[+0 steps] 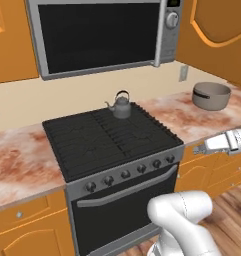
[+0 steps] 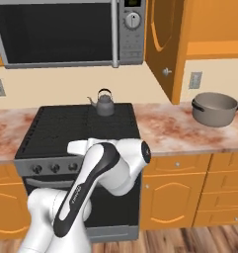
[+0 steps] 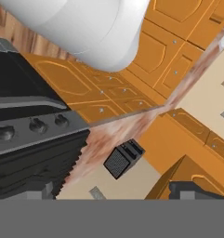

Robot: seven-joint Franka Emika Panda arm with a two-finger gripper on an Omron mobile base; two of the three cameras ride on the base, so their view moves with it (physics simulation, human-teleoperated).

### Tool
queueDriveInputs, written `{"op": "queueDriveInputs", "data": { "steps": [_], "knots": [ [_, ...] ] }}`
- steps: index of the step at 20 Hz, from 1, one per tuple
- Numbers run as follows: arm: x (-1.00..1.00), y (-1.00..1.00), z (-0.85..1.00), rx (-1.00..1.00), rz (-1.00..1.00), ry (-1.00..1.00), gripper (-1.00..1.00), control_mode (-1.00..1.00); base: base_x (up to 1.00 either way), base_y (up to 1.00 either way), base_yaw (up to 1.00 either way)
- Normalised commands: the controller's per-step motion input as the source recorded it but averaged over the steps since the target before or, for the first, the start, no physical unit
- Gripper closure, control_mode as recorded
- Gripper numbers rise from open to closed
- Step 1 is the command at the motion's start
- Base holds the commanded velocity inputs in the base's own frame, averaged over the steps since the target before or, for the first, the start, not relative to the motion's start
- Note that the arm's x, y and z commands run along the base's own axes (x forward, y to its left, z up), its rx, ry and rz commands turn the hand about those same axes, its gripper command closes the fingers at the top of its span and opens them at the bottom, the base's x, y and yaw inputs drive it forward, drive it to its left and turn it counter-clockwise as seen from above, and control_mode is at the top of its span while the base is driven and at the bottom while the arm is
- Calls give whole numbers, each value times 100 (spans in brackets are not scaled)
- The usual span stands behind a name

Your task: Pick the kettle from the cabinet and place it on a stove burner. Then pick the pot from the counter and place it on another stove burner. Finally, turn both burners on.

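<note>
The kettle (image 1: 122,105) stands upright on the stove (image 1: 109,142) at its back edge, on a rear grate toward the right side, spout pointing left and loop handle up, so the first placement looks done. The pot (image 1: 211,96) sits on the desk (image 1: 187,117) to the right of the stove, well apart from it, near the back wall and below the open cabinet door (image 2: 162,44); judging by that, it has yet to be picked up and set on another burner. The knobs (image 1: 129,173) run in a row along the steel front; whether any is turned cannot be told, and no flame shows, so lighting both burners likely remains too. The arm folds low in front of the stove, its elbow by the oven door (image 1: 122,210), its forearm stretching right along the front edge of the desk. The tool (image 1: 198,149) sits off that edge, fingers (image 3: 36,190) wide apart and holding nothing, its camera rolled so the stove front and desk run diagonally.
</note>
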Motion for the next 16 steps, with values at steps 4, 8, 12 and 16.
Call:
{"op": "queueDriveInputs", "data": {
  "steps": [4,8,12,16],
  "knots": [
    [0,0,0,0,0,0,-100,100,-8,-53,-1],
    [0,0,0,0,0,0,-100,100,-1,-54,0],
    [0,0,0,0,0,0,-100,100,0,-57,0],
    [0,0,0,0,0,0,-100,100,0,-58,0]
  ]
}}
